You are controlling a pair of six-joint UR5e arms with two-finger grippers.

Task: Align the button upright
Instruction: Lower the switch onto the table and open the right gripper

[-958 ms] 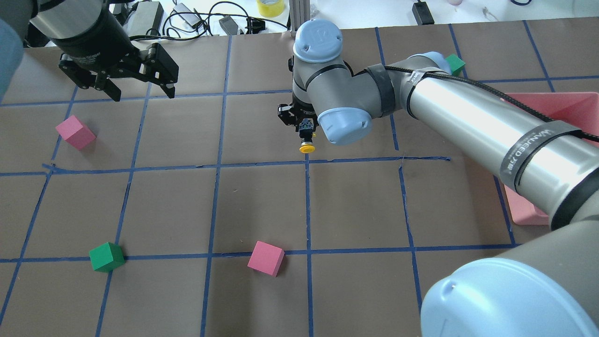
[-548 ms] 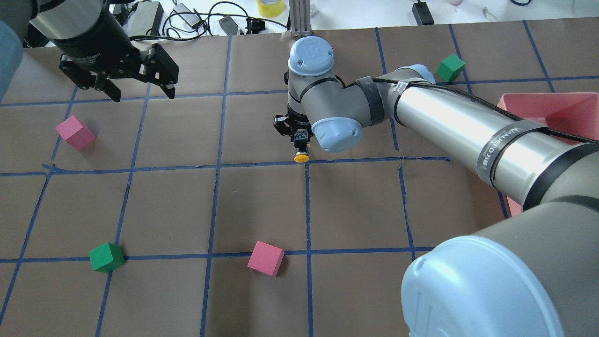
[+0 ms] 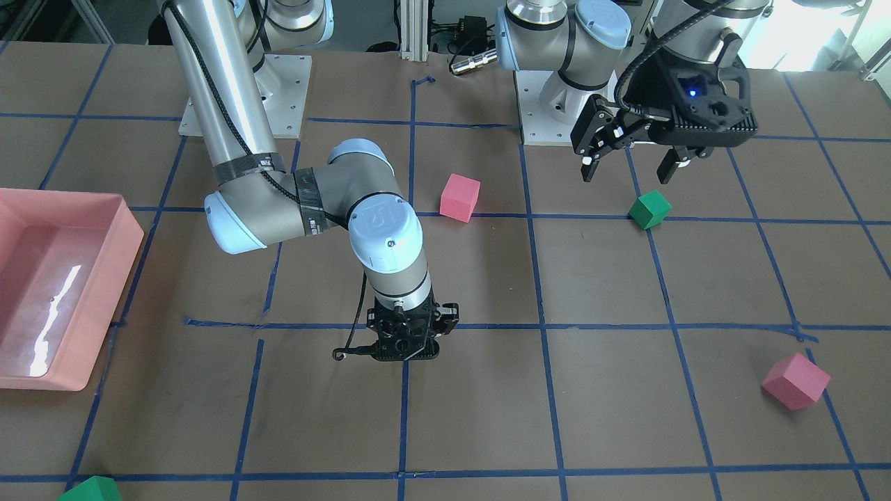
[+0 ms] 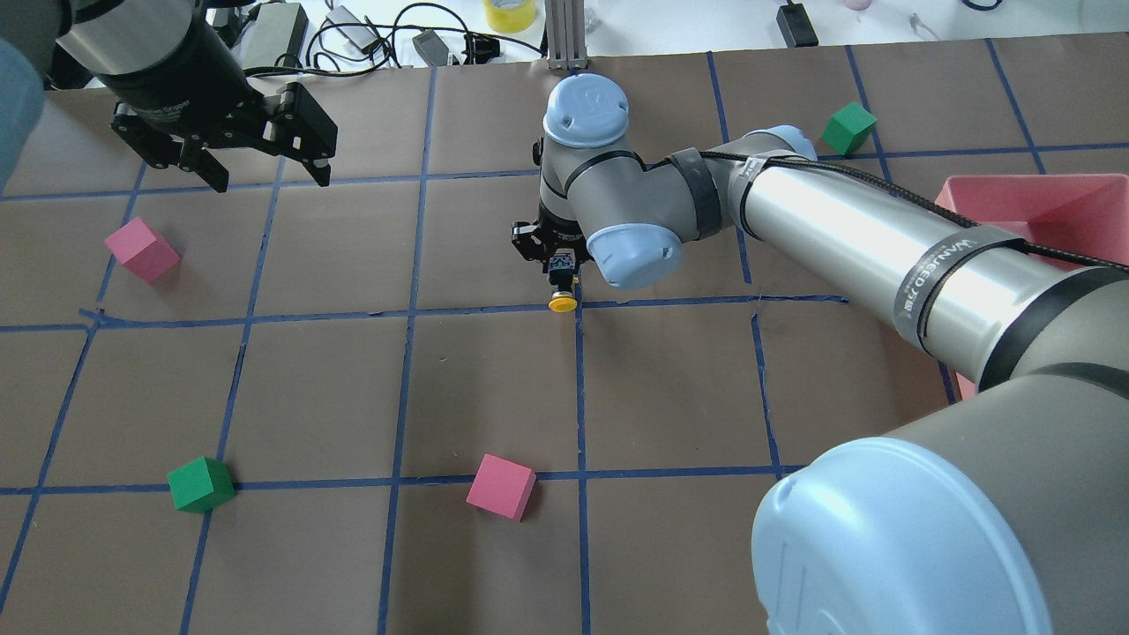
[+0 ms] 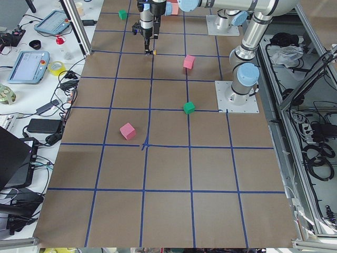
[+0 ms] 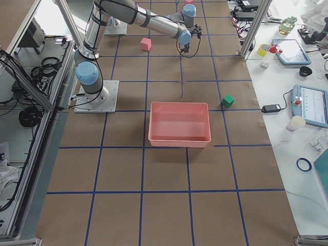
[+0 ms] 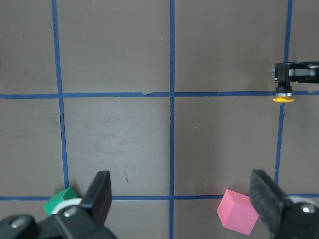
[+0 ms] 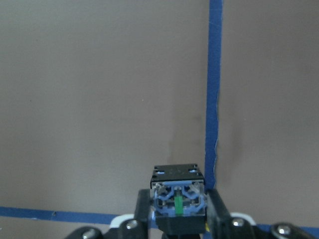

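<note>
Near the middle of the table, the button is sitting between the fingers of the right gripper, which is clamping its black body from both sides. That gripper is pointing straight down. The button is hanging from it with the yellow cap facing the table and the blocky base facing up toward the wrist. The right wrist camera is looking straight onto that base, whose blue and green parts are showing between the two fingers. The cap is lying just beside a crossing of the blue tape lines, on the side toward the robot's left. I cannot tell whether the cap is touching the table.

Well apart from it, the left gripper is hovering high over the middle of the table, its fingers spread wide and gripping nothing. A pink foam cube is resting off to its left, on the side away from the robot. A second pink foam cube is lying closer to the robot, touching a tape line, with a green foam cube further to the left along the same line. A second green foam cube is sitting at the far side, beyond the right arm. A pink tray is standing to the right of the table's middle, partly hidden by that arm.
</note>
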